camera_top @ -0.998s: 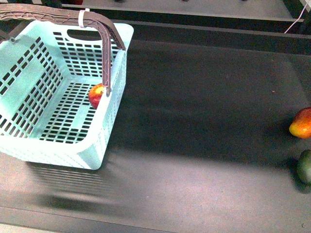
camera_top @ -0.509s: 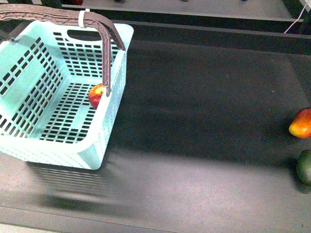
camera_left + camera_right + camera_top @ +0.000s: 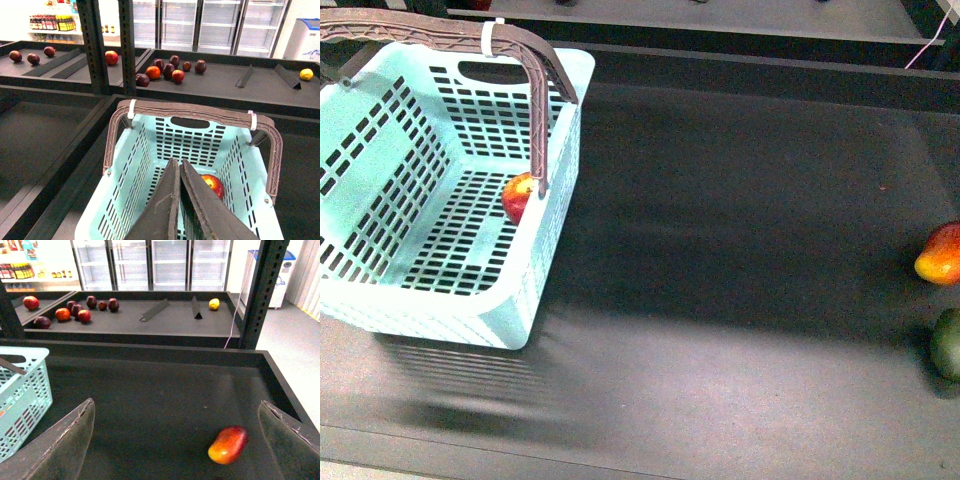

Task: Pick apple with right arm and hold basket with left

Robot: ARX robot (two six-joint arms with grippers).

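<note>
- Down inside the basket, at about 9 o'clock in the front view, sits the apple. It rests on the slotted floor, close to the basket's right wall and partly behind the brown handle.
- That makes me think the apple part is done, because the apple is already in the basket.
- Back in front of the basket hangs the left gripper. Its two fingers are pressed together with nothing between them. It is not touching the handle or the rim, so I think holding the basket is the part left to do.
- Over on the other side, the right gripper has its fingers spread wide apart and holds nothing. It hovers back in front of the dark shelf.
- At about 3 o'clock in the front view lies a long orange-red fruit, and a dark green fruit lies just below it, near 4 o'clock. Both are well apart from the basket.
- Between the basket and those two fruits the shelf gives lots of room to move.
- Edges to watch: the basket's tall walls, the handle arching over the top, and the raised back edge of the shelf at 12 o'clock.
- Dark posts stand behind the basket, so the left arm has less room there.
</note>
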